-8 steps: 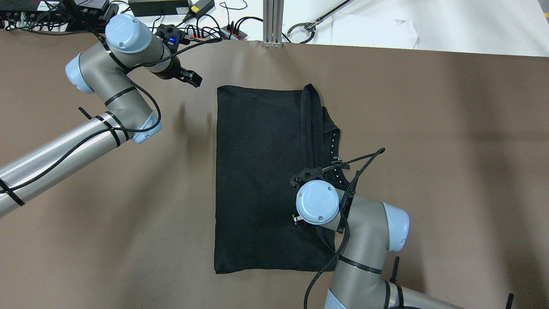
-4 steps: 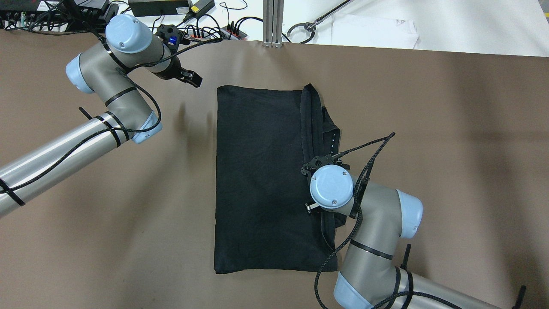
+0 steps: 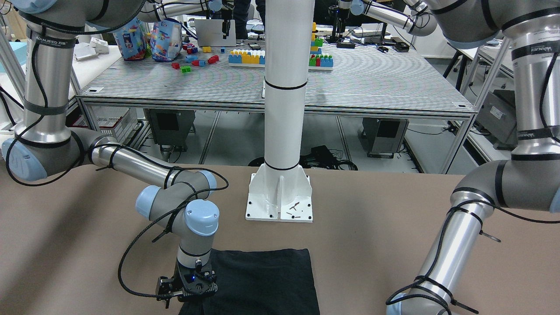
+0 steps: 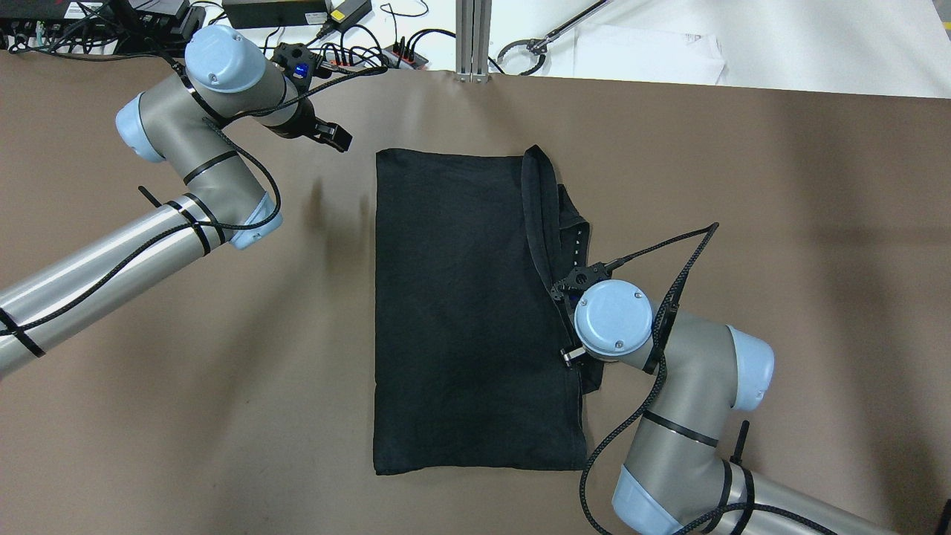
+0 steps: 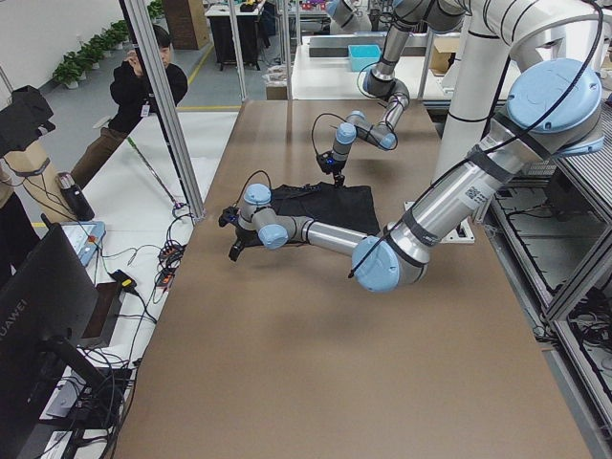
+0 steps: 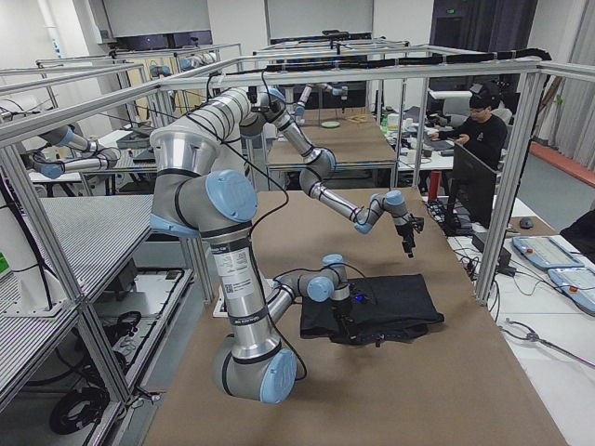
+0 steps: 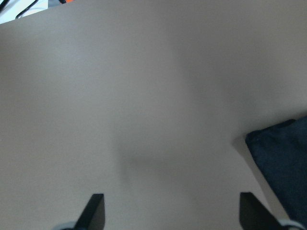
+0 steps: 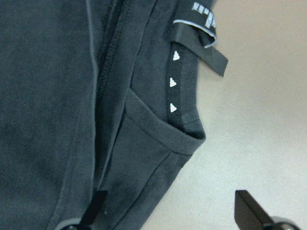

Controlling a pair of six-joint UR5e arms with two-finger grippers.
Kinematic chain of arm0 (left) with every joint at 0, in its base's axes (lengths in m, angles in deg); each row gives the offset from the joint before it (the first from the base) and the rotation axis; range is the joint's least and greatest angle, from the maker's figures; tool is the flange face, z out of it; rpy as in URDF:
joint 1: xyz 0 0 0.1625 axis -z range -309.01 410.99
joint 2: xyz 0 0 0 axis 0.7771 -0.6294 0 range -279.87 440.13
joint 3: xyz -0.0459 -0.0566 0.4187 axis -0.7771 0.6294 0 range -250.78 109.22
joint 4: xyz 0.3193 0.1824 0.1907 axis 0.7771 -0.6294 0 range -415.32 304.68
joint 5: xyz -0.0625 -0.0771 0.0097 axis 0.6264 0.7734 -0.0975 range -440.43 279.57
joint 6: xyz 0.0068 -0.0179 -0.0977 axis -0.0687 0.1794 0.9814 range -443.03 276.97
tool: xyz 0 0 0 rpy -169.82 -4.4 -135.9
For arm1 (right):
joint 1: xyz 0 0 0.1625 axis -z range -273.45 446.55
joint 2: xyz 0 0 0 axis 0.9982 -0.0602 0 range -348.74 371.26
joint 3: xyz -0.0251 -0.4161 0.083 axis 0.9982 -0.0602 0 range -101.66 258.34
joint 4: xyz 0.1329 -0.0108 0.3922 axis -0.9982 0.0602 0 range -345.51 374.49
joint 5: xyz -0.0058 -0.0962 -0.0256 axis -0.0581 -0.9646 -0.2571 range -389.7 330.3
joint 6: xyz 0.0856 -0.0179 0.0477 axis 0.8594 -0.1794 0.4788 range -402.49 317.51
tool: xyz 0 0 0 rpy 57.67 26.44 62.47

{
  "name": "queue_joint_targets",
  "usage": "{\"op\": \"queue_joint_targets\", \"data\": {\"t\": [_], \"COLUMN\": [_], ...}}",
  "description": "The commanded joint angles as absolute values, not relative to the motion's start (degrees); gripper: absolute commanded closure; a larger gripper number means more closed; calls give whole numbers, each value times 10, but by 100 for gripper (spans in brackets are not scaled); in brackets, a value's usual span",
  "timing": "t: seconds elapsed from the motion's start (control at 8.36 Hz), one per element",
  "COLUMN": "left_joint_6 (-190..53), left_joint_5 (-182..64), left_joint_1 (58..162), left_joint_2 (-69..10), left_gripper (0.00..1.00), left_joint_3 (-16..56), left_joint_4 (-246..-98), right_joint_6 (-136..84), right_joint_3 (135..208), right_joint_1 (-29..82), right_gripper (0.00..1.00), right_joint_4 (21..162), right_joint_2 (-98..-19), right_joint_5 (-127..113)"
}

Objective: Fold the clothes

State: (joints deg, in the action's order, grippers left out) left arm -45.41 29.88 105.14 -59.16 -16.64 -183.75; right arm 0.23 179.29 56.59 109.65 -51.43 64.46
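Observation:
The black garment (image 4: 461, 312) lies flat on the brown table as a folded rectangle. Its neck collar with white triangle marks (image 4: 578, 239) sticks out at the right edge. My right gripper (image 8: 170, 211) is open and points down over that right edge, just below the collar (image 8: 175, 110). One finger (image 8: 96, 206) is over the cloth and the other (image 8: 249, 208) is over bare table. In the overhead view the wrist hides it. My left gripper (image 4: 334, 137) is open and empty above bare table, left of the garment's far left corner (image 7: 283, 163).
Cables and power strips (image 4: 334, 44) and a white sheet (image 4: 646, 52) lie beyond the table's far edge. A white post with a base plate (image 3: 280, 197) stands at the robot's side of the table. An operator (image 5: 143, 81) stands beyond the table's far edge.
My right arm has moved to the right, from over the garment's lower right part to its right edge near the collar. The left arm has barely moved. The garment's right-hand fold has shifted slightly to the right.

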Motion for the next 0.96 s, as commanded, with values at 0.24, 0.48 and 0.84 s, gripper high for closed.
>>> {"op": "queue_joint_targets", "data": {"t": [0.24,0.48,0.84], "left_joint_6": [-454,-454,-453], "left_joint_5": [299,299,299], "left_joint_1": [1051,1051,1051], "left_joint_2": [-589,-589,-589], "left_gripper": [0,0,0], "left_joint_3": [-166,-166,-166], "left_joint_4": [-1838,-1838,-1838], "right_joint_6": [33,61,64], "right_joint_3": [1787,1693,1546], "right_joint_1": [553,552,525], "right_gripper": [7,7,6], "right_joint_4": [1098,1097,981], "right_joint_2": [-456,-373,-320], "right_joint_5": [648,648,646]}}
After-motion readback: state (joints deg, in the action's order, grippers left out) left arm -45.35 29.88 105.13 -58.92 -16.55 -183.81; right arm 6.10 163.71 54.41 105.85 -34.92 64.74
